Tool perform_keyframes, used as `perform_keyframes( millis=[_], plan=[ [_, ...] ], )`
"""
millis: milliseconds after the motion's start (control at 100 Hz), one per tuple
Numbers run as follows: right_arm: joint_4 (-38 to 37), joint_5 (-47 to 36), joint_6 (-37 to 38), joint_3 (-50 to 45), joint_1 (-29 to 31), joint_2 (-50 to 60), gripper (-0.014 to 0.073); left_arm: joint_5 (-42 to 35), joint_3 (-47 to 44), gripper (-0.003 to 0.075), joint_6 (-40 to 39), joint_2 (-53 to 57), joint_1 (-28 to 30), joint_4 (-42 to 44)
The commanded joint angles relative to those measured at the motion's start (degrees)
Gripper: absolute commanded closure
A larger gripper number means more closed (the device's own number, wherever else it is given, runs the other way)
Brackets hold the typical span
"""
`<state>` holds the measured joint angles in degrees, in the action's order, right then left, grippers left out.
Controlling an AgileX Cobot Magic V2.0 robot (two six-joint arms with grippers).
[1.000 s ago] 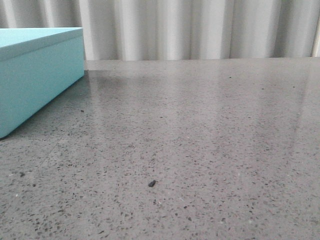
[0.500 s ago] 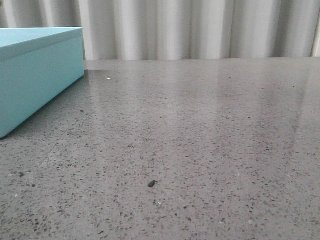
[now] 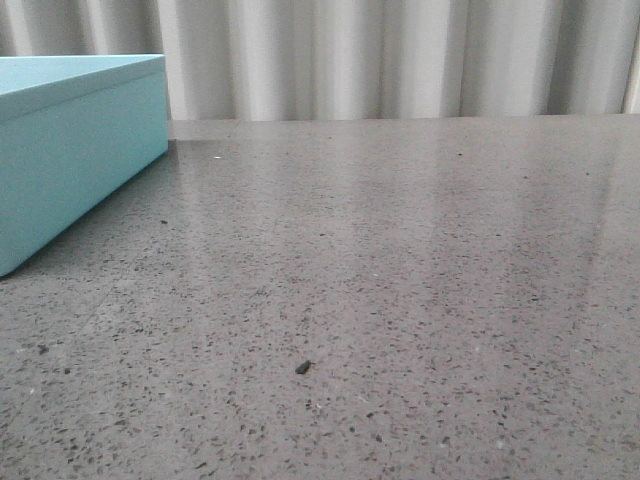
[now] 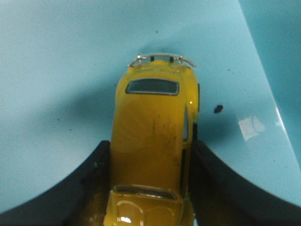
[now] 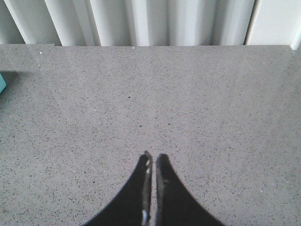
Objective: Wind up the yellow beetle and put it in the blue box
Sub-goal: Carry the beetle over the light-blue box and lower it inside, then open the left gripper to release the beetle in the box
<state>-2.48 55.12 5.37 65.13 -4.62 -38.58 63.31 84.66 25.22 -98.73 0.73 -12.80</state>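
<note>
The small glossy yellow toy beetle car [image 4: 153,141], with its dark windows and chrome bumper, sits clamped by its flanks between the two black fingers of the left tool [image 4: 150,188]. Under it there is nothing but smooth turquoise surface, with a dark speck and a pale scrap just beside the car. I take that for the large light turquoise-blue rectangular box [image 3: 70,150], whose matte side and flat top stand at the left of the grey speckled stone bench [image 3: 400,300] in the front view. Whether the turquoise is lid or inside floor I cannot tell, nor whether the wheels touch it.

So the storing looks close to done: the car is at the box, and what seems left is to let go and draw away. Whether it is wound up does not show.

The left arm points its tool down over the box. The right tool [image 5: 152,162] hangs over bare bench, well apart from the box, its fingers pressed almost together and holding nothing.
</note>
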Motion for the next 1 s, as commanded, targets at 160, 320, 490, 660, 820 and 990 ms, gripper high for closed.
perform_keyframes(
  millis=[160, 320, 490, 660, 820, 990],
  plan=[
    [-0.9, -3.7, -0.6, 1.2, 0.0, -0.2, 0.0655, -1.8, 1.4, 0.0281, -0.7, 0.7, 0.0, -3.6],
    [-0.9, -3.7, -0.6, 1.2, 0.0, -0.2, 0.0655, 1.7, 2.7, 0.0253, -0.7, 0.7, 0.0, -5.1],
    [-3.1, -3.9, -0.6, 0.2, 0.0, 0.0, 0.0655, 4.2, 5.3, 0.0342, -0.8, 2.5, 0.0, -10.1],
    [-6.9, -8.2, -0.6, -6.9, 0.0, 4.0, 0.0655, 3.5, 5.5, 0.0589, -0.8, 7.0, 0.0, -14.0],
    [-6.9, -14.5, -0.6, -17.3, 0.0, 10.4, 0.0655, 3.3, 5.5, 0.0741, -0.6, 11.7, 0.0, -14.0],
    [-9.6, -23.4, -0.6, -28.9, 0.0, 17.5, 0.0655, 0.3, 5.3, 0.0741, -0.6, 16.9, 0.0, -14.5]
  ],
)
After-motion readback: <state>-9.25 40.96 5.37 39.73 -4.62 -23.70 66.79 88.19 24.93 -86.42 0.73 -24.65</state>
